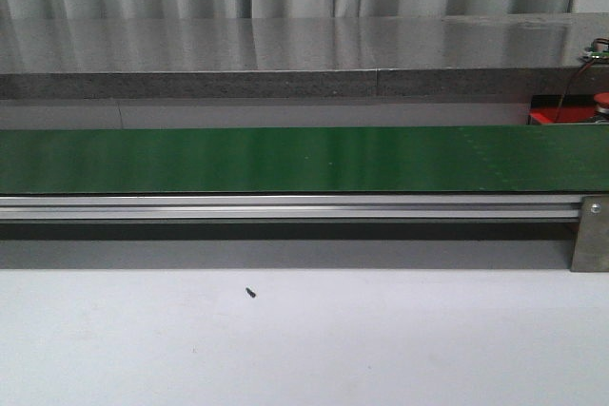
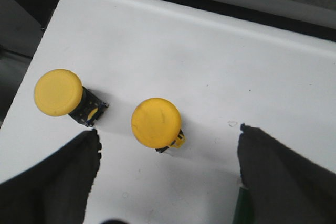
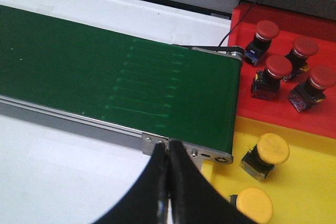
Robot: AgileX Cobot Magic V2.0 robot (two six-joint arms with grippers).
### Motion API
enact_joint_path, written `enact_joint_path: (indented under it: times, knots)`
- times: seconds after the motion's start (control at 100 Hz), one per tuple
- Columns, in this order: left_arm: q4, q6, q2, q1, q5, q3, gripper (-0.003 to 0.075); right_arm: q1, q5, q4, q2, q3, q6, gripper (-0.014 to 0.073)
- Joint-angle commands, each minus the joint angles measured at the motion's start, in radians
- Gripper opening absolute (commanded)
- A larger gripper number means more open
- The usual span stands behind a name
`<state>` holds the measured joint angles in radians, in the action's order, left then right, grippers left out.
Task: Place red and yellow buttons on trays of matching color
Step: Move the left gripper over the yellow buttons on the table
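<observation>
Left gripper [image 2: 168, 182]: spread wide over a white surface [image 2: 220, 66], nothing between the dark fingers [image 2: 52, 177].
Yellow buttons, left wrist view: two on the white surface; one [image 2: 156, 123] lying between the spread fingers, the other [image 2: 59, 93] just beyond the finger on that side, near the surface's edge; well apart from each other, neither touched.
Right gripper [image 3: 168, 182]: fingers pressed together, empty, hanging over the near rail at the end of the green belt [image 3: 105, 77].
Red tray [image 3: 294, 114]: just past the belt's end, touching the yellow tray [image 3: 310, 182] along one edge.
Red buttons: four on the red tray, clustered, each tilted on a dark base; one nearest the belt roller [image 3: 261, 35], one mid-cluster [image 3: 273, 72], two farther out [image 3: 302, 51] and [image 3: 315, 85].
Yellow buttons, right wrist view: two on the yellow tray; one [image 3: 268, 153] tipped on its base, one [image 3: 253, 204] close beside the gripper.
Wire [image 3: 252, 4]: thin, dark, running from the belt's end up to a green tip.
Front view: belt [image 1: 285, 159] across the whole width, a sliver of red tray [image 1: 561, 116] behind its right end, a red cap [image 1: 599, 100] barely showing; neither gripper visible there.
</observation>
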<state>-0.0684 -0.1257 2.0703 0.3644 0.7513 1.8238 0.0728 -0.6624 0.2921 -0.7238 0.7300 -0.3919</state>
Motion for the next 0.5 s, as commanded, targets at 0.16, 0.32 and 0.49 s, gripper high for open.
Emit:
enact_joint_path:
  times: [0.16, 0.32, 0.49]
  knots:
    - [0.048, 0.043, -0.009, 0.004, -0.104, 0.046, 0.0534, 0.002, 0.066, 0.02, 0.002, 0.024, -0.009, -0.0096]
    - [0.048, 0.043, 0.021, 0.004, -0.134, 0.046, 0.0534, 0.002, 0.066, 0.02, 0.002, 0.024, -0.009, -0.0096]
    - [0.056, 0.043, 0.042, 0.004, -0.153, 0.046, 0.0534, 0.002, 0.066, 0.02, 0.002, 0.024, -0.009, -0.0096]
